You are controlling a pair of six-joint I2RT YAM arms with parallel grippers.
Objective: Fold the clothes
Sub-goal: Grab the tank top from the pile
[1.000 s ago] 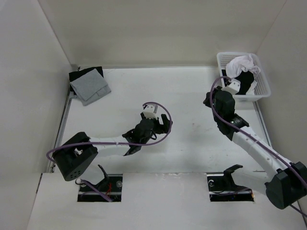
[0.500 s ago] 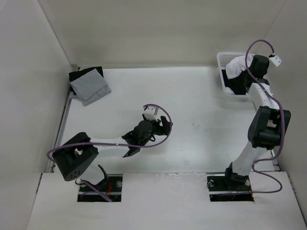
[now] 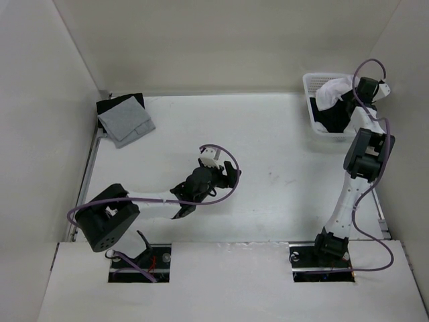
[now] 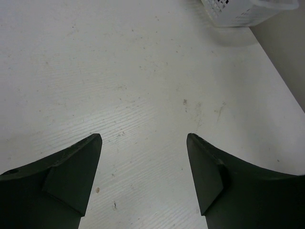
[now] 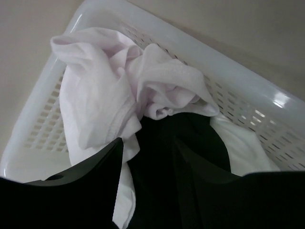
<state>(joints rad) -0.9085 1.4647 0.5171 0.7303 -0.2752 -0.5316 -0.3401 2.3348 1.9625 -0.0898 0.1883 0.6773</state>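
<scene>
item: white garment (image 5: 102, 90), bunched over a black garment (image 5: 190, 143) in the basket (image 5: 267, 93), far right corner of the bench (image 3: 268, 134). my right gripper (image 5: 148, 143) hangs above it, jaws apart, empty. my left gripper (image 4: 143, 138) mid-bench, wide, empty.

The table (image 3: 268, 134) is white and flat, with walls around it. A white basket (image 3: 310, 100) with holes in its sides sits in the far right corner. In the far left corner lies a black cloth (image 3: 109, 105), and a grey cloth (image 3: 125, 123) lies partly on top of it. A few small dark marks (image 3: 273, 176) dot the table near the middle.
</scene>
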